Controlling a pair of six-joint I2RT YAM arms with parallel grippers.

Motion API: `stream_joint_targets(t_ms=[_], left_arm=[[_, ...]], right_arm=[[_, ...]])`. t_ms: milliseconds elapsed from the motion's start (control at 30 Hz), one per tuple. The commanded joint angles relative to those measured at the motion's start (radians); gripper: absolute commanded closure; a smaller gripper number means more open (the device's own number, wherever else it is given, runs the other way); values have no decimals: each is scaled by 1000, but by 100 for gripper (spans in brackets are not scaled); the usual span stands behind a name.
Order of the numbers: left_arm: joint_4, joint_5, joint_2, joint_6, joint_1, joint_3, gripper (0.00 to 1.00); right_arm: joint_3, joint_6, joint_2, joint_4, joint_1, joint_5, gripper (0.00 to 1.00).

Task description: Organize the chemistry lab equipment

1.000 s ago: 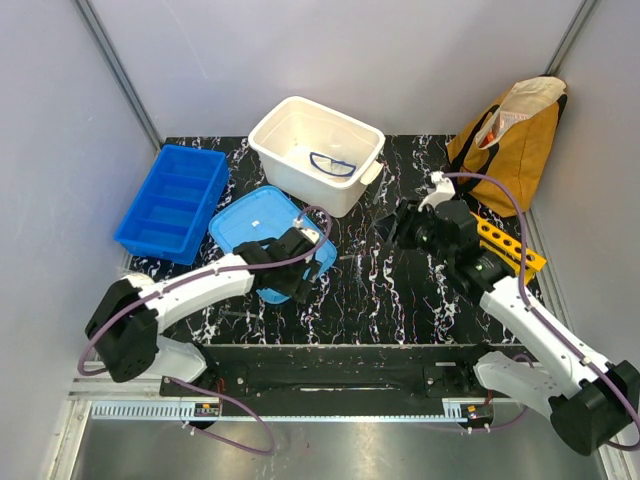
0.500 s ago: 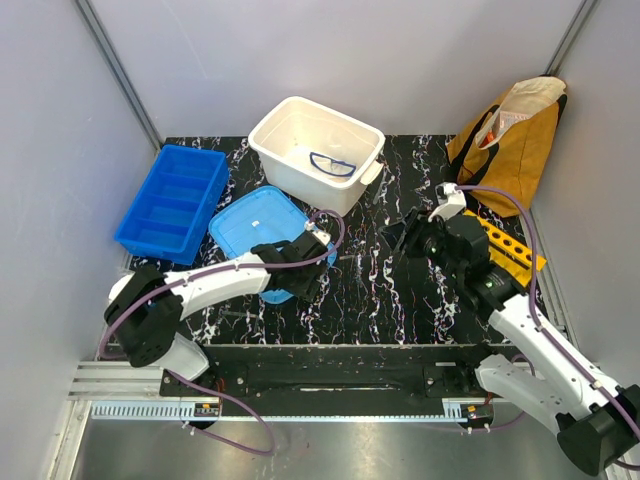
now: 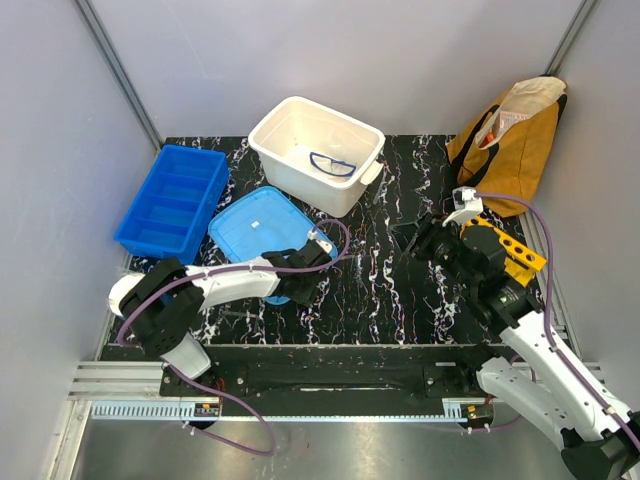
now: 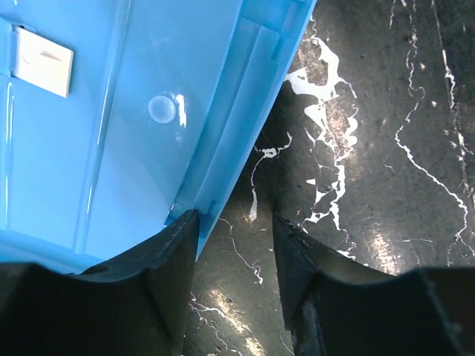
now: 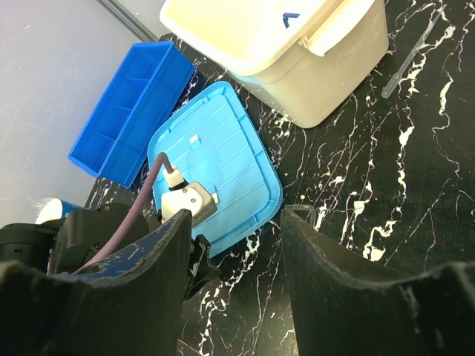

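Note:
Blue-rimmed safety glasses (image 3: 333, 163) lie inside the white tub (image 3: 283, 120). A thin clear tube (image 5: 408, 55) lies on the table beside the tub. The yellow-orange rack (image 3: 510, 252) sits at the right edge, partly behind my right arm. My left gripper (image 4: 234, 222) is low at the blue lid's (image 4: 111, 133) near right edge, open, with one finger over the lid's rim and the other over the dark table. My right gripper (image 5: 234, 222) hangs open above the table's middle, nothing between its fingers. The left gripper (image 3: 300, 280) also shows from above.
A blue divided tray (image 3: 172, 200) stands at the left. A mustard cloth bag (image 3: 515, 140) leans at the back right. The blue lid (image 3: 262, 235) lies flat in front of the tub on the black marbled table (image 3: 370, 290).
My left gripper has sunk toward the lid's near edge and its jaws have narrowed. My right arm has drawn back to the right, toward the rack.

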State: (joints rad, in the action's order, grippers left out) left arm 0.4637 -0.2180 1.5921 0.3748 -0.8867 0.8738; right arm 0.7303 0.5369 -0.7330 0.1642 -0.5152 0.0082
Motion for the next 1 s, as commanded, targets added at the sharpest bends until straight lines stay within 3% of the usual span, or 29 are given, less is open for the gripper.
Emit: stream_joint_targets(t_ms=[0, 500, 700, 967], left_arm=[[-43, -21, 28, 19, -20, -12, 54], [-11, -76, -4, -60, -37, 34, 100], [0, -66, -78, -100, -40, 60, 100], [55, -20, -159, -139, -40, 160, 100]], right_arm=[[-2, 6, 23, -2, -3, 38, 44], [-3, 32, 35, -14, -3, 26, 44], [-42, 20, 24, -89, -3, -74, 44], [-48, 20, 43, -86, -3, -59, 43]])
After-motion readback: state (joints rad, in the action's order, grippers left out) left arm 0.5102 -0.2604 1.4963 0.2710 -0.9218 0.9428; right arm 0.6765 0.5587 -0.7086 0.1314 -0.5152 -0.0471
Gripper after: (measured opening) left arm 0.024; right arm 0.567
